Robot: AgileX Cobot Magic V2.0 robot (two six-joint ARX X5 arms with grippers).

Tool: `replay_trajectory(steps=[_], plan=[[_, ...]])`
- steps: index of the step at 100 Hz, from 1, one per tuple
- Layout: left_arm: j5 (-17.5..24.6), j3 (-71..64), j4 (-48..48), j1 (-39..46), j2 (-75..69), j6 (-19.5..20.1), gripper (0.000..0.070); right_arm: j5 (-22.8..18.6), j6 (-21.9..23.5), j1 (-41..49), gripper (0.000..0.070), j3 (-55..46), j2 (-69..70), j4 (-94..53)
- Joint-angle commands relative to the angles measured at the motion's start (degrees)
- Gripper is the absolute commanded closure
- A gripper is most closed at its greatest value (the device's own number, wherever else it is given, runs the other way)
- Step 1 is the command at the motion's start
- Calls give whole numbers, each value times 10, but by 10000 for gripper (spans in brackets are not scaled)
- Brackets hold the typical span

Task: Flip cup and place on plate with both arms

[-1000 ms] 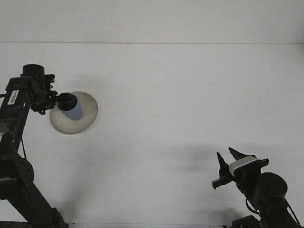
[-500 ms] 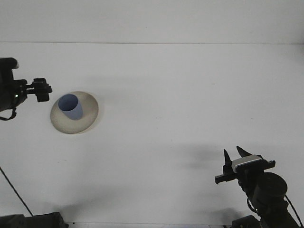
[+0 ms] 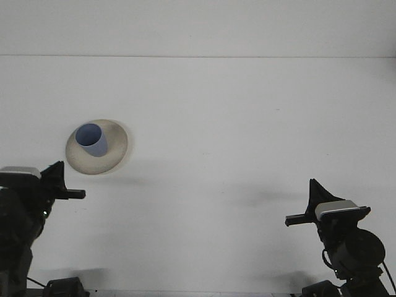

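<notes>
Count: one blue cup (image 3: 91, 138), upright with its mouth up, standing on the one beige plate (image 3: 110, 154); one white table (image 3: 247, 124) under everything. Two grippers in view: the left gripper (image 3: 59, 179) sits just below and left of the plate, the right gripper (image 3: 318, 197) well apart from the plate, off to its lower right. One item of each kind besides the pair of grippers.

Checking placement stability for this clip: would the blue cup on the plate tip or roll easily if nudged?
The blue cup stands mouth-up on the plate, so it probably won't roll unless knocked over. It sits near the plate's middle, where a sloped rim is less likely to make it tip. It looks small and thin-walled, so likely light and easily shifted.
</notes>
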Motion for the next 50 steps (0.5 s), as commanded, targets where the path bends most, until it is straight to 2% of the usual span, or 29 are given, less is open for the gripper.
replay_trajectory(steps=[1, 16, 50], plan=[[2, -83, 61, 0, -43, 8, 687, 1, 9, 1, 700, 0, 0, 18], [1, -176, 145, 0, -141, -6, 688, 0, 9, 1, 700, 0, 0, 45], [-4, -183, 158, 0, -196, -7, 685, 1, 11, 2, 700, 0, 0, 50]])
